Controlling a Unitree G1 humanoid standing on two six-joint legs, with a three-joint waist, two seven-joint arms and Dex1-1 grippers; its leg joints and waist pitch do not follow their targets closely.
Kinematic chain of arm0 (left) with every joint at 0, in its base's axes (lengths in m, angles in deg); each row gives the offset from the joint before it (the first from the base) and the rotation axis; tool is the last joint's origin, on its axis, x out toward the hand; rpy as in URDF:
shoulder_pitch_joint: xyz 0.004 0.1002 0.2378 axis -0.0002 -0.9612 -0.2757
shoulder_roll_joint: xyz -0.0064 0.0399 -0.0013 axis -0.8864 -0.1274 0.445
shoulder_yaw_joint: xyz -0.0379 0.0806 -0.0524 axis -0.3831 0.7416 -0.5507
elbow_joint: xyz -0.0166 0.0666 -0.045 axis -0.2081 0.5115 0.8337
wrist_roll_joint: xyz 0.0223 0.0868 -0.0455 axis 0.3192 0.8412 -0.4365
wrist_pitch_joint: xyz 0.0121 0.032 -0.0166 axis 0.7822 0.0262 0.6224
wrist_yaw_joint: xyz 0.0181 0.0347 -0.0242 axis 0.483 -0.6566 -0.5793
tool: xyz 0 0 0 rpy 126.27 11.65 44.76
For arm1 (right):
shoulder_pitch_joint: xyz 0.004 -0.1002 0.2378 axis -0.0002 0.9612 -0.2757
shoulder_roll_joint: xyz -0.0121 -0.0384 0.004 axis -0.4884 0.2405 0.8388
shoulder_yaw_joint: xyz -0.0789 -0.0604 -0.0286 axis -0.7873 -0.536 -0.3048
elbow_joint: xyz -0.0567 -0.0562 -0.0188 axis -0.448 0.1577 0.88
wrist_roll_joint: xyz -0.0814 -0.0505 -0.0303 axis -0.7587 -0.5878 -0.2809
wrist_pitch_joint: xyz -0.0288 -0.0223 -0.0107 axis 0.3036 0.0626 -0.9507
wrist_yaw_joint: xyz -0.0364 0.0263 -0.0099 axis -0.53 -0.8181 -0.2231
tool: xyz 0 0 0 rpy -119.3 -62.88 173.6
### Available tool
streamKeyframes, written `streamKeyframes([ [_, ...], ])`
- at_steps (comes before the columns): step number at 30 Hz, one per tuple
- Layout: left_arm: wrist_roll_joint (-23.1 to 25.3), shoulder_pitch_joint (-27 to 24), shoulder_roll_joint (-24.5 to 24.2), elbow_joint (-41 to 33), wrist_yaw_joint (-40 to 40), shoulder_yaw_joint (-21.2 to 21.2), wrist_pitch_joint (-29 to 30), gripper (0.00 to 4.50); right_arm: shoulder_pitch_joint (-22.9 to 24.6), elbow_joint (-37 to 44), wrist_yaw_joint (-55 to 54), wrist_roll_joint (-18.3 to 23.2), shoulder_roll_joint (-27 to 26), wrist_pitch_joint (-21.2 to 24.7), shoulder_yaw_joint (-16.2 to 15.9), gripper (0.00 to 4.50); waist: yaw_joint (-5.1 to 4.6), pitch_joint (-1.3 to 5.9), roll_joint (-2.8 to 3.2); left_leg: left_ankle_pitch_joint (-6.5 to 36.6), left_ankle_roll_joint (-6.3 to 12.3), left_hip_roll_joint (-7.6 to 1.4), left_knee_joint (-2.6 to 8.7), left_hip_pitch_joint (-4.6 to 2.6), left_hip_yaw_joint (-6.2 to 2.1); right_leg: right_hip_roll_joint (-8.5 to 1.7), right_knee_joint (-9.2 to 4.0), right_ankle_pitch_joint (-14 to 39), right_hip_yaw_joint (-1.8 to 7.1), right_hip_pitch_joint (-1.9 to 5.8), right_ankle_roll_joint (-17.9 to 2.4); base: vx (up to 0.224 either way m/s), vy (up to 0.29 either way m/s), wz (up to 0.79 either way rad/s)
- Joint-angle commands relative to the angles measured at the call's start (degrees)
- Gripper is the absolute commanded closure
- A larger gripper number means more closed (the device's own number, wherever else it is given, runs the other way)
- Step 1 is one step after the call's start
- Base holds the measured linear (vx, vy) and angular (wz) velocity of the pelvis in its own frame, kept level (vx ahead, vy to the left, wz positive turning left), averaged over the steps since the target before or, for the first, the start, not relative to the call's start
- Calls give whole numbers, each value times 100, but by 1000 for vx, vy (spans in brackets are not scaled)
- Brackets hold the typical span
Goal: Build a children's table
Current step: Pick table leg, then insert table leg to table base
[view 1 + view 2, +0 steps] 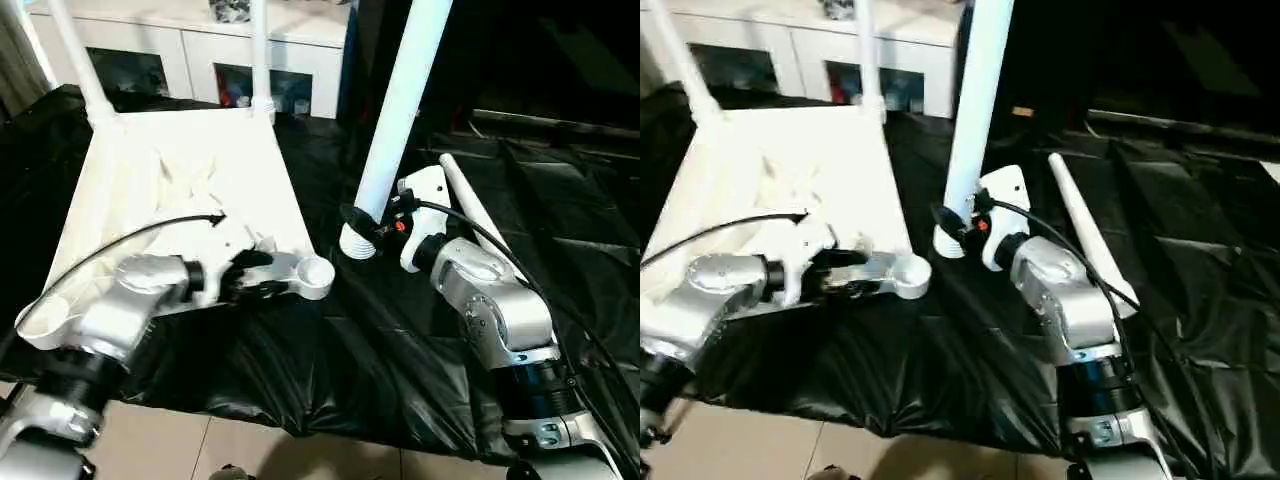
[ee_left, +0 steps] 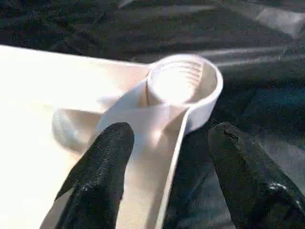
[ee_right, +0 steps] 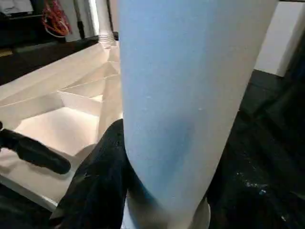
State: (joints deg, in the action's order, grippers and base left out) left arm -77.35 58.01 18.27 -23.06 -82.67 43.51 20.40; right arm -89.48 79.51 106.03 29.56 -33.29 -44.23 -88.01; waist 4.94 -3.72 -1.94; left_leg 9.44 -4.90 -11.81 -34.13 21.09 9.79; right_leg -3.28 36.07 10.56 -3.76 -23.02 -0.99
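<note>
The children's table top (image 1: 180, 180) lies upside down on a black sheet, ribbed underside up. Two white legs (image 1: 80, 60) (image 1: 260, 50) stand in its far corner sockets. My left gripper (image 1: 258, 275) is open and straddles the near rim just left of the empty round corner socket (image 2: 183, 81), one finger (image 2: 100, 167) inside the rim and the other outside. My right gripper (image 1: 375, 225) is shut on a third leg (image 1: 400, 110), held nearly upright. Its ribbed lower end (image 1: 355, 243) hangs above the sheet just right of that socket. A fourth leg (image 1: 480, 215) lies behind my right forearm.
A white cabinet with glass doors (image 1: 200, 50) stands behind the table top. The black sheet (image 1: 560, 200) covers the floor to the right and hangs over pale tiles (image 1: 250, 450) at the front. A black cable (image 1: 120, 240) runs over my left forearm.
</note>
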Motion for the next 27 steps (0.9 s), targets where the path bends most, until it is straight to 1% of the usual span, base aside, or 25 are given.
streamKeyframes([
  [1, 168, 214, -12, 488, -195, -31, -295, 155, -67, 2, -13, -18, 0, -68, -36, 263, -23, 424, 170, 1471, -354, -95, 414, -113, -40, -407, -459, 1315, 301, 248, -828, 0, 0, 0],
  [2, 168, 214, -12, 488, -195, -31, -295, 155, -67, 2, -13, -18, 0, -68, -36, 263, -15, 428, 147, 1474, -340, -83, 415, -120, -37, -395, -480, 1327, 300, 250, -817, 0, 0, 0],
  [3, 229, 376, 14, 908, -309, -37, -473, 183, -65, 47, -21, -17, -7, -27, -33, 263, 3, 426, 181, 1439, -344, -91, 416, -119, -42, -418, -466, 1270, 309, 253, -853, 0, 0, 0],
  [4, 241, 410, 14, 974, -327, -24, -517, 190, -62, 56, -17, -15, -4, -22, -28, 263, 3, 428, 174, 1460, -352, -89, 413, -127, -33, -413, -468, 1277, 310, 249, -837, 0, 0, 0],
  [5, 249, 431, 14, 1016, -339, -16, -545, 190, -59, 62, -14, -14, -2, -19, -24, 263, 8, 433, 163, 1447, -369, -101, 419, -115, -45, -430, -450, 1246, 311, 272, -853, 0, 0, 0],
  [6, 234, 489, -7, 1122, -453, 19, -559, 194, -44, 75, 0, -19, 18, -13, -31, 263, 6, 431, 212, 1500, -396, -111, 426, -123, -51, -434, -455, 1233, 308, 260, -878, 0, 0, 0],
  [7, 234, 489, -7, 1122, -453, 19, -559, 194, -44, 75, 0, -19, 18, -13, -31, 263, 2, 433, 197, 1507, -398, -112, 424, -120, -53, -434, -449, 1203, 308, 265, -899, 0, 0, 0],
  [8, 232, 541, -18, 1221, -560, 43, -553, 208, -26, 82, 18, -25, 40, -6, -51, 263, 14, 436, 298, 1548, -429, -107, 416, -125, -66, -439, -428, 1175, 307, 264, -928, 0, 0, 0],
  [9, 229, 582, -16, 1301, -663, 59, -556, 230, -9, 97, 36, -51, 64, -7, -76, 263, 2, 435, 290, 1592, -420, -93, 411, -125, -59, -425, -444, 1118, 307, 273, -972, 0, 0, 0],
  [11, 237, 644, -5, 1410, -784, 83, -549, 232, 13, 126, 66, -61, 85, 2, -94, 263, 6, 433, 273, 1616, -396, -90, 407, -129, -51, -427, -460, 1209, 307, 278, -985, 0, 0, 0],
  [12, 241, 659, -3, 1436, -809, 86, -561, 234, 14, 131, 69, -65, 89, 3, -99, 263, 12, 426, 287, 1613, -386, -93, 402, -120, -52, -437, -456, 1260, 311, 283, -1001, 0, 0, 0],
  [13, 248, 679, 0, 1475, -846, 92, -577, 240, 16, 138, 74, -71, 96, 5, -107, 263, 10, 417, 281, 1624, -374, -90, 406, -121, -50, -435, -476, 1343, 308, 278, -988, 0, 0, 0],
  [14, 259, 725, 15, 1559, -894, 87, -613, 259, 13, 140, 80, -75, 101, 7, -116, 263, 9, 421, 308, 1623, -379, -95, 407, -116, -61, -442, -468, 1404, 306, 286, -979, 0, 0, 0],
  [15, 269, 769, 36, 1659, -965, 73, -656, 259, 11, 143, 80, -71, 105, 10, -123, 263, 5, 420, 302, 1636, -371, -88, 401, -125, -53, -435, -492, 1464, 305, 277, -952, 0, 0, 0],
  [16, 297, 826, 55, 1770, -989, 61, -696, 270, -2, 136, 78, -71, 108, 7, -130, 263, 8, 424, 328, 1631, -380, -94, 404, -122, -64, -440, -480, 1440, 305, 282, -965, 0, 0, 0],
  [17, 312, 847, 59, 1814, -1005, 61, -715, 273, -8, 135, 78, -71, 108, 7, -133, 263, 3, 426, 339, 1652, -389, -99, 407, -125, -66, -432, -474, 1395, 302, 278, -975, 0, 0, 0],
  [18, 399, 959, 73, 2037, -1068, 73, -812, 277, -56, 114, 87, -82, 118, -8, -154, 263, -6, 423, 321, 1645, -372, -84, 405, -117, -60, -423, -490, 1377, 300, 286, -968, 0, 0, 0],
  [19, 404, 967, 74, 2052, -1072, 73, -819, 287, -60, 111, 89, -84, 120, -11, -156, 263, 2, 427, 343, 1652, -378, -86, 403, -125, -65, -427, -481, 1375, 300, 284, -973, 0, 0, 0],
  [20, 438, 1007, 77, 2138, -1142, 99, -833, 300, -79, 109, 100, -96, 128, -16, -172, 263, -8, 426, 332, 1646, -377, -95, 408, -121, -67, -428, -477, 1327, 301, 288, -990, 0, 0, 0],
  [21, 452, 1026, 80, 2175, -1186, 117, -828, 300, -90, 105, 107, -98, 133, -17, -177, 263, -4, 431, 339, 1631, -368, -97, 404, -122, -66, -432, -472, 1281, 303, 289, -1014, 0, 0, 0],
  [27, 651, 1132, 94, 2471, -1255, 217, -1018, 365, -125, 83, 139, -108, 147, -29, -178, 263, 1, 434, 349, 1579, -330, -101, 402, -110, -65, -438, -461, 1214, 301, 298, -1071, 0, 0, 0],
])
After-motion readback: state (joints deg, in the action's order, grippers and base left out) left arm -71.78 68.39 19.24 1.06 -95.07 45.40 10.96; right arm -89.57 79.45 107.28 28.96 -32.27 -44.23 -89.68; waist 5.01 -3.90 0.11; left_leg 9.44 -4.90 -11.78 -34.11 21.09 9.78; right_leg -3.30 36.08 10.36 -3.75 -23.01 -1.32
